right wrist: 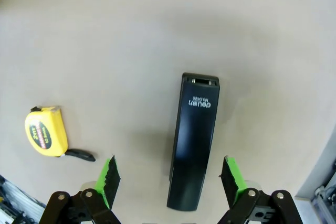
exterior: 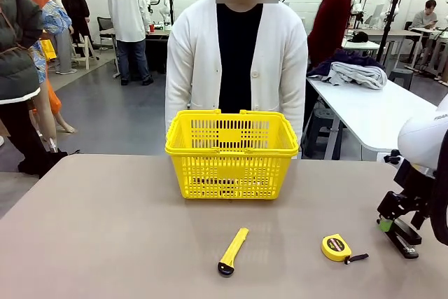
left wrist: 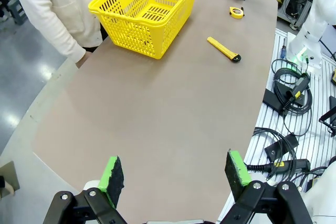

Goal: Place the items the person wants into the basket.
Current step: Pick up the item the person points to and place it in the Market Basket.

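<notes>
- I have the right gripper [right wrist: 168,184] hanging over the stapler [right wrist: 193,140], jaws spread wide with nothing in them; the black body lies flat on the table [exterior: 105,243] between the two green pads, not yet touched as far as I can tell.
- From the front, that same gripper [exterior: 392,223] sits low at the table's right edge, right over the stapler [exterior: 404,240].
- The left gripper [left wrist: 176,177] is also wide open and empty, held over a bare stretch of table well away from everything.
- The basket [exterior: 232,152] stands at the far side in front of the person [exterior: 236,61], whose arms hang down by their sides.
- Through the basket's slotted front I make out a dark shape on the bottom; I cannot say what it is.
- The knife [exterior: 232,250] and the tape measure [exterior: 337,247] lie on the near table; I judge these are not wanted.
- My read: the stapler is the piece left to move. Closing on it, lifting and carrying it across to the basket all remain.
</notes>
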Controlling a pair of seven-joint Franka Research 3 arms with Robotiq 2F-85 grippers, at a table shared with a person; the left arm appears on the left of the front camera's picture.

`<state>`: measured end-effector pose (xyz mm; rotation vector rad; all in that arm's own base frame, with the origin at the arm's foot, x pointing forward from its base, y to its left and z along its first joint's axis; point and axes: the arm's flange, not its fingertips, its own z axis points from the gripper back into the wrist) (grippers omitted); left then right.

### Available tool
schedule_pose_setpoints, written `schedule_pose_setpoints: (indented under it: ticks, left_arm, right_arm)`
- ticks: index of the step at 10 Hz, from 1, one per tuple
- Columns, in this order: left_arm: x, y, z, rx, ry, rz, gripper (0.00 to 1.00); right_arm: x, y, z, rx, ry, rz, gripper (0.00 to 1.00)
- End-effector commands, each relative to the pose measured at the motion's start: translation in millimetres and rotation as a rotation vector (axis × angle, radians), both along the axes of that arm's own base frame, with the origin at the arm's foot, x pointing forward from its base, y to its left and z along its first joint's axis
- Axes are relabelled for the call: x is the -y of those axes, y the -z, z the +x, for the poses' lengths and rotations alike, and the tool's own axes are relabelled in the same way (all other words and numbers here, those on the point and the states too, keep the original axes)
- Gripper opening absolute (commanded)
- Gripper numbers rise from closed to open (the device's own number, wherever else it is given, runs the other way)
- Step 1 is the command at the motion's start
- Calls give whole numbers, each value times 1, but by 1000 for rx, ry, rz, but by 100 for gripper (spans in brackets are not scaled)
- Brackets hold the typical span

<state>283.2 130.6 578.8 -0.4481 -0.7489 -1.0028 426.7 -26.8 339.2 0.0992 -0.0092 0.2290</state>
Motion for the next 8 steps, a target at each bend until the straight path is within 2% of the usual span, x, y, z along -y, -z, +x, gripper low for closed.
schedule_pose_setpoints:
  ticks: [1,4,5,6,7,8]
  left_arm:
    - [-1,0,-1,10,13,-9,100]
    - [-1,0,-1,10,13,-9,100]
    - [-1,0,-1,10,13,-9,100]
    - [-1,0,-1,10,13,-9,100]
    - [-1,0,-1,10,13,-9,100]
    - [-1,0,-1,10,13,-9,100]
  right_arm:
    - [-2,7,12,-4,30,-33,100]
    - [-2,18,14,-48,27,-66,100]
    - [-2,16,12,-40,32,-89,44]
    - [-3,14,11,-32,37,-102,43]
    - [-3,14,10,-30,33,-102,0]
    - [-3,14,10,-42,19,-95,0]
